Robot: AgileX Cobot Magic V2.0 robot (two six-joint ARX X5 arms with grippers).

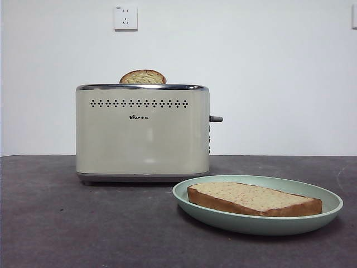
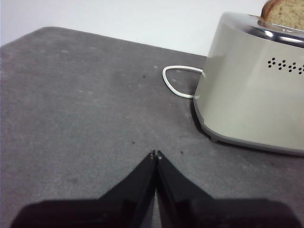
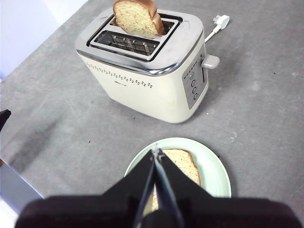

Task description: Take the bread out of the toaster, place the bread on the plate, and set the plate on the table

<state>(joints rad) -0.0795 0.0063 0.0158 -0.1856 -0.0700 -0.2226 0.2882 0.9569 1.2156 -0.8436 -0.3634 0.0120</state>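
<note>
**Bread on the plate, plate on the table**

While both arms wait, the left gripper (image 2: 155, 154) has its two black jaws pressed together with nothing between them. It hangs over a bare part of the table (image 2: 76, 104), well apart from the bread, with the toaster (image 2: 251, 90) off to one side. A white cord (image 2: 176, 84) loops out from behind the toaster there.

The right gripper (image 3: 156, 151) is pinched closed too, and it has hold of nothing. It hangs above the plate (image 3: 213, 166), looking down on it.

On that plate lies the bread (image 1: 254, 199). It lies flat, with its brown crust facing the front, and it sits inside the raised rim. The plate (image 1: 189, 201) rests right on the table (image 1: 67, 223), just in front of the toaster (image 1: 142, 134) and a bit to its lever side.

One more slice, the second slice (image 3: 137, 16), pokes up out of the back slot of the toaster. The front slot looks empty. No gripper is near that slice.

So I think the job looks finished. The bread is out, it is on the plate, and the plate is down on the table. Nothing seems left to do, other than the arms staying clear
</note>
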